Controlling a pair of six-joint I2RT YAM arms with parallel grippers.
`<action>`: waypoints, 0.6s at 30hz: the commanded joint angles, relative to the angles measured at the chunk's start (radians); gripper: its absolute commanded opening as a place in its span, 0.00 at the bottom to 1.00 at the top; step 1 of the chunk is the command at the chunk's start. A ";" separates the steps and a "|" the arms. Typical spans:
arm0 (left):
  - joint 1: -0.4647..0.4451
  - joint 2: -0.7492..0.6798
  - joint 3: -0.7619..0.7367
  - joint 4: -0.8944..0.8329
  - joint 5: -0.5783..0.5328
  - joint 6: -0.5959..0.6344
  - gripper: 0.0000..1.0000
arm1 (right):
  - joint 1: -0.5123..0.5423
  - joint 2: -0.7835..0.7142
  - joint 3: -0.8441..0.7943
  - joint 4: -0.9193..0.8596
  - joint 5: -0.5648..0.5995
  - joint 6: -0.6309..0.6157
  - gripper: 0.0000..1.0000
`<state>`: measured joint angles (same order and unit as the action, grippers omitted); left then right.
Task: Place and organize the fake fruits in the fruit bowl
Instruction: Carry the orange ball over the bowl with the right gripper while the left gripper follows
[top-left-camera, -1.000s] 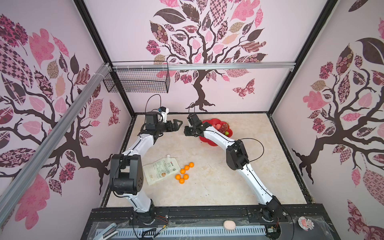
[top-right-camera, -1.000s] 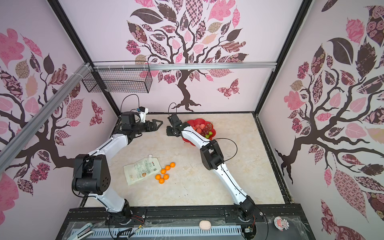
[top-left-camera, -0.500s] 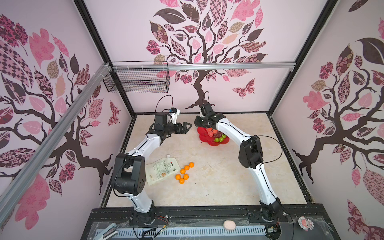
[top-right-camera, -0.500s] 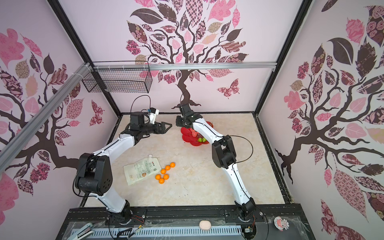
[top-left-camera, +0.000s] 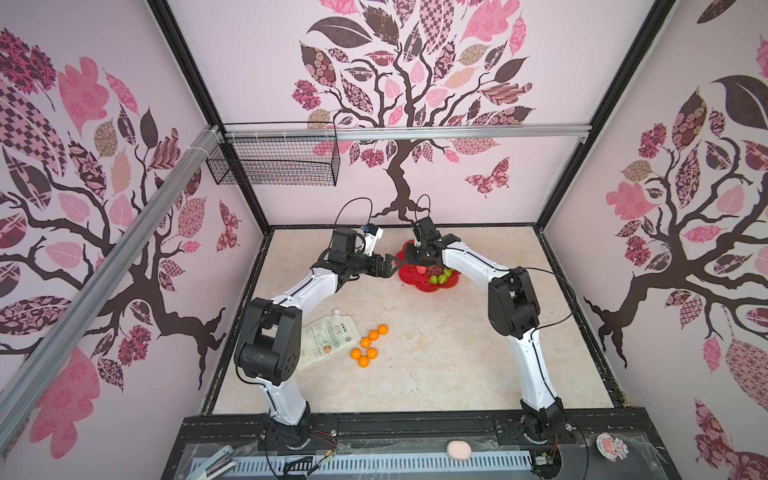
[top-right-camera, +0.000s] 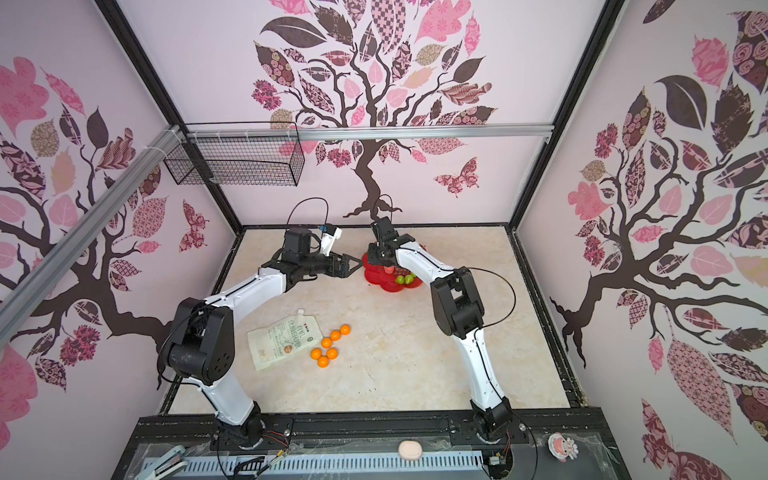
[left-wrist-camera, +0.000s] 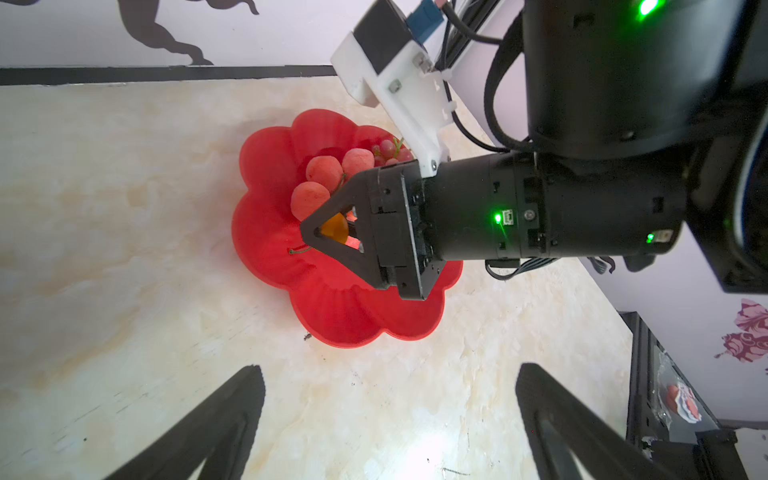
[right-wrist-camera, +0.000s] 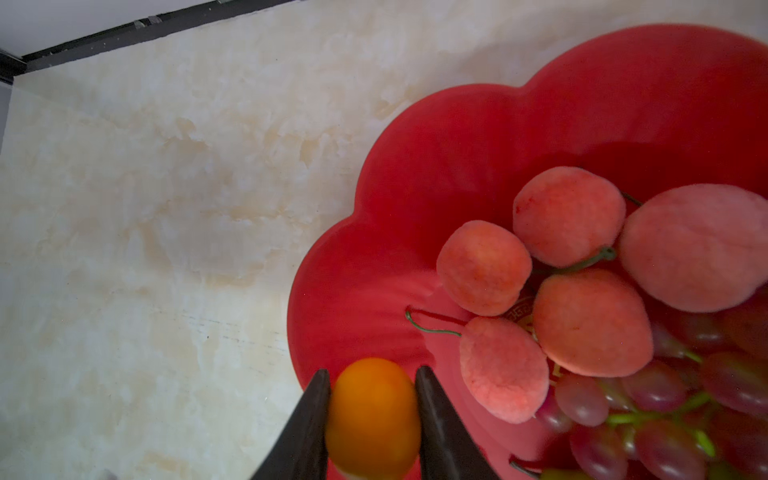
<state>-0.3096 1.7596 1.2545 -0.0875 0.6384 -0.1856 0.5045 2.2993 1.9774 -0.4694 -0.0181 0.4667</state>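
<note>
Top views: the fruit bowl (top-left-camera: 428, 286) sits at the far middle of the table (top-left-camera: 436, 365). The right gripper (top-left-camera: 420, 263) hangs over the bowl's left side. The left gripper (top-left-camera: 392, 266), jaws apart and empty, is just beside the left rim. The loose oranges (top-left-camera: 365, 342) lie beside a white pouch (top-left-camera: 328, 337).

Left wrist view: the right gripper is clamped on the held orange (left-wrist-camera: 335, 227) above the bowl.

Right wrist view: peaches (right-wrist-camera: 567, 216) and a grape bunch (right-wrist-camera: 665, 399) lie inside the bowl.

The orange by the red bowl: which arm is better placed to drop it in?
Right. The right gripper holds the orange over the fruit bowl; the left gripper is open and empty.
</note>
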 joint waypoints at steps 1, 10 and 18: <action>0.001 0.006 0.046 -0.022 0.004 0.027 0.98 | 0.004 -0.013 0.032 -0.021 0.020 -0.013 0.34; 0.000 0.017 0.063 -0.051 -0.009 0.032 0.98 | 0.004 0.086 0.132 -0.074 0.024 -0.026 0.34; 0.001 0.018 0.066 -0.062 0.003 0.045 0.98 | 0.004 0.161 0.243 -0.123 0.036 -0.034 0.34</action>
<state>-0.3111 1.7626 1.2751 -0.1440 0.6331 -0.1589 0.5045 2.4168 2.1735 -0.5392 0.0032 0.4454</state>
